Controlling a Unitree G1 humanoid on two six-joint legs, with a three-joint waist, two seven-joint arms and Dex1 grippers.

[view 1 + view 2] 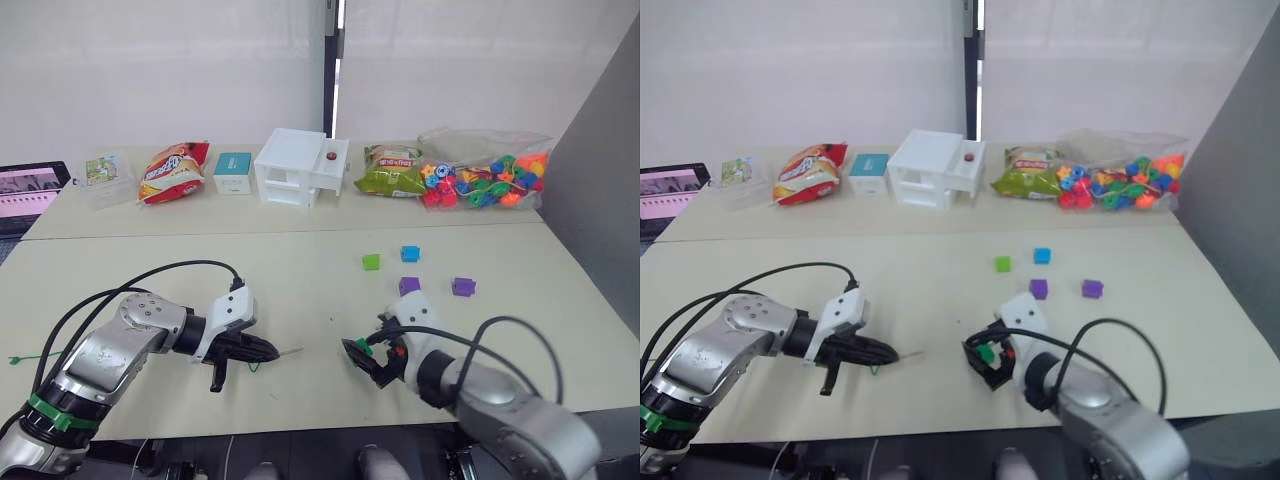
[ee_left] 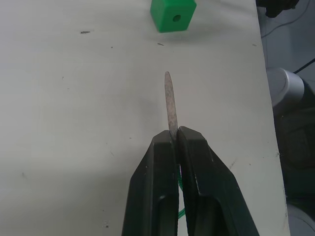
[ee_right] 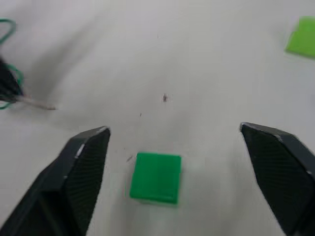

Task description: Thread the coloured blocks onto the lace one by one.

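- Left wrist view: left gripper [image 2: 175, 135] pressed together on the lace [image 2: 171, 105] — pale stiff tip sticks out past the fingertips, pointing toward a green block [image 2: 173, 14] whose hole faces the camera. Tip and block are apart, no contact.
- A bit of green string shows between the fingers behind the pinch.
- Right wrist view: right gripper [image 3: 175, 135] spread wide, fingers either side of the green block [image 3: 156, 177] lying on the table [image 3: 206, 73] — neither finger touches it.
- Same view: lace tip [image 3: 38, 103] off to the side with green loops behind it.
- Left eye view: both grippers low over the near table edge, facing each other, the left [image 1: 272, 351] holding the tip level, the right [image 1: 362, 357] around the green block.
- Lace tail [image 1: 22, 358] trails off by the left arm.
- Loose blocks further back, right of centre: light green [image 1: 371, 262], blue [image 1: 410, 254], two purple [image 1: 409, 286] [image 1: 462, 287].
- Far edge: bag of beads [image 1: 485, 180], white box [image 1: 300, 167], snack bags [image 1: 173, 171].
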